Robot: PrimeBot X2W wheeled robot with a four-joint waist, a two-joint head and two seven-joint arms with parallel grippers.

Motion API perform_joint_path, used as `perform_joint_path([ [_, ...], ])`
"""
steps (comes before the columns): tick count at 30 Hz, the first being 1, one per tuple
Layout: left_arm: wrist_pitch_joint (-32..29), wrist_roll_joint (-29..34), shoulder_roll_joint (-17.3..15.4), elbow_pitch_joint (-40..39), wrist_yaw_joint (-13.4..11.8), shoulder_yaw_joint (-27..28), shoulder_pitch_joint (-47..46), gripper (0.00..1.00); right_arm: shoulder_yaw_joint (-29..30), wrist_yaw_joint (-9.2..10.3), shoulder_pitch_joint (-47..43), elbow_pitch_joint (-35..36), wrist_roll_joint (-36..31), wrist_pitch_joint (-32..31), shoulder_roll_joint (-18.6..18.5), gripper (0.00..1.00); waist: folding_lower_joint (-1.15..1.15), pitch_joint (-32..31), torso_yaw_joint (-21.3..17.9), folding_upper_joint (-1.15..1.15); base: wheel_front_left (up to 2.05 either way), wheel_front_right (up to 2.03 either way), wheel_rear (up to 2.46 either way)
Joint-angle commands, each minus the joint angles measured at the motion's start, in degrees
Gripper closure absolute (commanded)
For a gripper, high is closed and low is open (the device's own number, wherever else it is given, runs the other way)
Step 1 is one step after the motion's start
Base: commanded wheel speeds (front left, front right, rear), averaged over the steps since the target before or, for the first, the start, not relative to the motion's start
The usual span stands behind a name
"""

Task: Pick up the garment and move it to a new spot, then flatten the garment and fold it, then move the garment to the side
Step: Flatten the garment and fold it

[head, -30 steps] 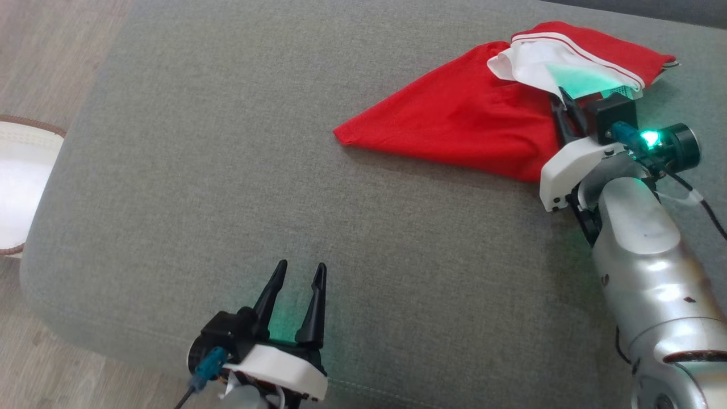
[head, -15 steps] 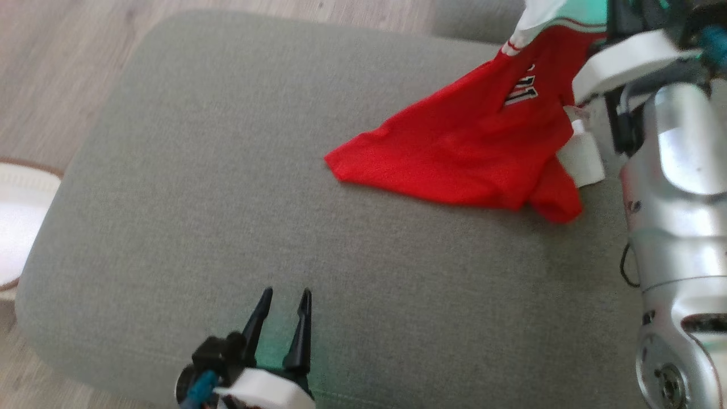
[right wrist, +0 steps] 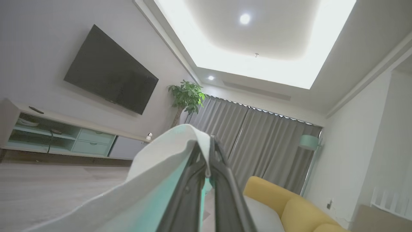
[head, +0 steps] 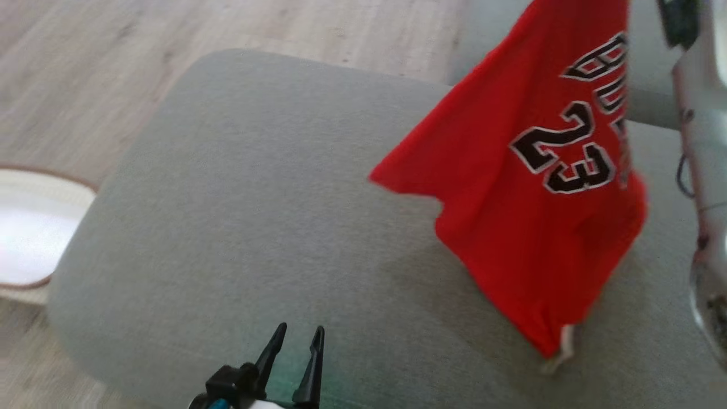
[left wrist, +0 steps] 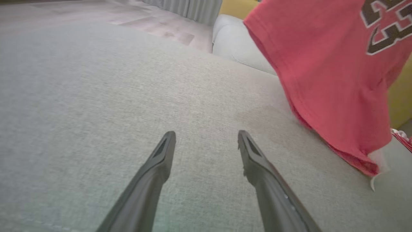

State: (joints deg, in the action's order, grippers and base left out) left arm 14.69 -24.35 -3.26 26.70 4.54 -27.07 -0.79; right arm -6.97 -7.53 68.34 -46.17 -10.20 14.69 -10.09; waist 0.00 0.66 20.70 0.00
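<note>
head view: the red jersey [head: 528,216], printed with black "23" and part of a word, hangs upright over the right half of the grey cushion [head: 255,199]. its top runs out past the upper edge of the view; its lower corner, with a white trim, sits close to the cushion surface, and contact cannot be determined. the silver right arm [head: 701,142] stands just beside the jersey at the right edge. the left gripper [head: 301,328] is at the bottom centre, above the near edge of the cushion, fingers apart and empty, well apart from the jersey. wood floor [head: 170,34] lies beyond the cushion and a white basket [head: 28,233] lies at the left. the view is blurred. left wrist view: the left gripper [left wrist: 206,133] points across the cushion [left wrist: 96,96] with its fingers spread and nothing between them. the jersey [left wrist: 328,80] hangs at the upper right, its lower corner near the cushion. a pale second cushion [left wrist: 238,45] is behind it. right wrist view: the right gripper [right wrist: 207,161] points up toward the ceiling, fingers together and clamped on a pale, green-tinted fold of the jersey [right wrist: 161,167], which drapes down to the left. behind are a wall tv [right wrist: 109,80], a plant [right wrist: 186,95], grey curtains [right wrist: 257,145] and a yellow sofa [right wrist: 289,206].
</note>
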Motion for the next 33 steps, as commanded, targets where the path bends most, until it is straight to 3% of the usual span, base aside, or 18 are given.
perform_joint_path([
  [1,0.3,-0.66,0.38,-1.13,-0.15,0.42,-0.67,0.0,0.34,0.04,4.02,1.5,-0.43,0.3,0.32,1.0,0.0,0.18,3.18,0.0,0.0,0.0,0.0],
  [7,0.3,0.18,0.38,-0.24,-0.38,1.31,0.37,0.0,4.19,0.04,7.8,2.94,-3.22,0.3,-0.04,1.0,0.0,-0.08,5.52,0.0,0.0,0.0,0.0],
  [12,0.3,1.11,0.38,-0.55,-0.42,3.63,0.79,0.0,8.6,0.04,4.3,8.19,-1.38,0.3,-0.27,1.0,0.0,-0.14,1.82,0.0,0.0,0.0,0.0],
  [19,0.3,1.47,0.38,-1.89,-0.55,5.23,-0.03,0.0,10.5,0.04,-19.11,13.67,3.87,0.3,-3.65,1.0,0.0,0.95,-7.06,0.0,0.0,0.0,0.0],
  [24,0.3,1.87,0.38,-2.34,-0.67,6.14,-1.64,0.0,18.71,0.04,-39.51,10.48,7.21,0.3,-5.14,1.0,0.0,3.25,-12.27,0.0,0.0,0.0,0.0],
  [26,0.3,2.01,0.38,-2.29,-0.61,6.32,-2.01,0.0,20.73,0.04,-42.63,9.13,7.3,0.3,-4.66,1.0,0.0,3.63,-13.04,0.0,0.0,0.0,0.0],
  [27,0.3,2.2,0.38,-2.18,-0.54,6.52,-2.31,0.0,22.19,0.04,-45.36,7.24,7.2,0.23,-3.88,0.68,0.0,3.97,-13.8,0.0,0.0,0.0,0.0],
  [28,0.3,2.35,0.38,-2.13,-0.48,6.74,-2.64,0.0,23.49,0.04,-47.18,5.82,7.5,0.24,-2.98,0.0,0.0,4.43,-14.43,0.0,0.0,0.0,0.0],
  [33,0.3,2.65,0.38,-2.09,-0.25,7.85,-4.29,0.0,23.57,0.04,-51.62,6.66,7.22,0.28,1.23,0.0,0.0,6.13,-16.99,0.0,0.0,0.0,0.0],
])
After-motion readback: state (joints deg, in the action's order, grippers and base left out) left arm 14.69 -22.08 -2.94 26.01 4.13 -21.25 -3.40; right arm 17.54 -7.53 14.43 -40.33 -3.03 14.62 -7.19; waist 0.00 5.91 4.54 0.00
